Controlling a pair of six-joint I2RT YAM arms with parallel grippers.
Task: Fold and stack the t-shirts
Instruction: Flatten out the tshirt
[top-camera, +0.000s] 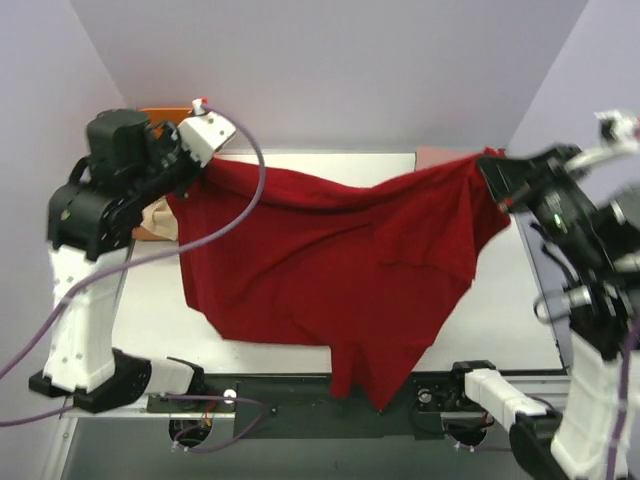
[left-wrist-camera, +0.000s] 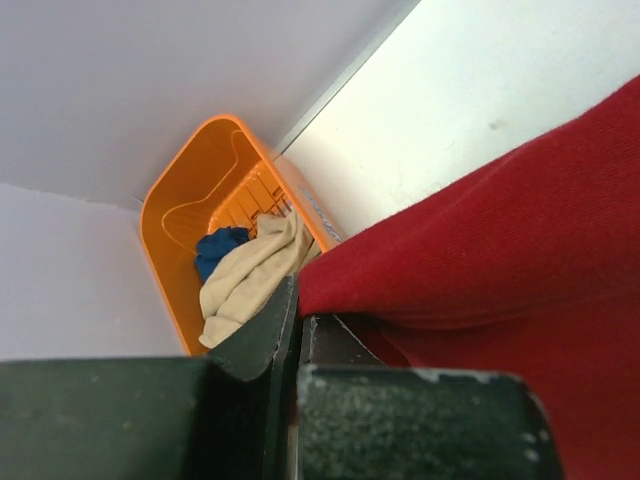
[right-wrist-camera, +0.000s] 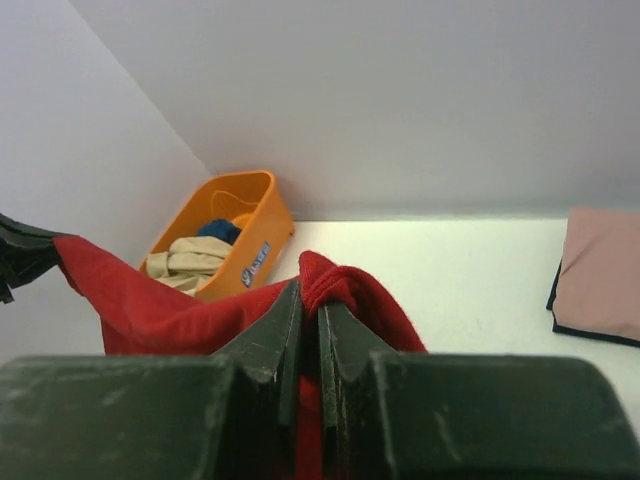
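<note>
While both of my arms are raised over the table (top-camera: 500, 310), my left gripper (left-wrist-camera: 300, 305) is clamped on one upper edge of the dark red t-shirt (top-camera: 350, 260), with cloth bunched between its nearly closed fingers. My right gripper (right-wrist-camera: 310, 300) pinches the opposite upper edge in the same way. Seen from overhead, the left grasp sits at about 10 o'clock and the right at about 2 o'clock. The shirt is stretched between them, and its top edge sags in the middle. Its body hangs in the air above the white tabletop. At 6 o'clock a pointed fold hangs above the near edge, between my two bases. Farther back, at 11 o'clock, the orange basket (left-wrist-camera: 180, 200) stands in the far left corner against the wall. Inside it a beige shirt (left-wrist-camera: 245, 275) lies crumpled, and a blue shirt (left-wrist-camera: 220, 245) is tucked behind that. At 1 o'clock on the far side of the table, a dusty pink shirt (right-wrist-camera: 605, 270) lies folded flat. It rests on a navy shirt (right-wrist-camera: 555, 292), of which only a dark edge shows.
</note>
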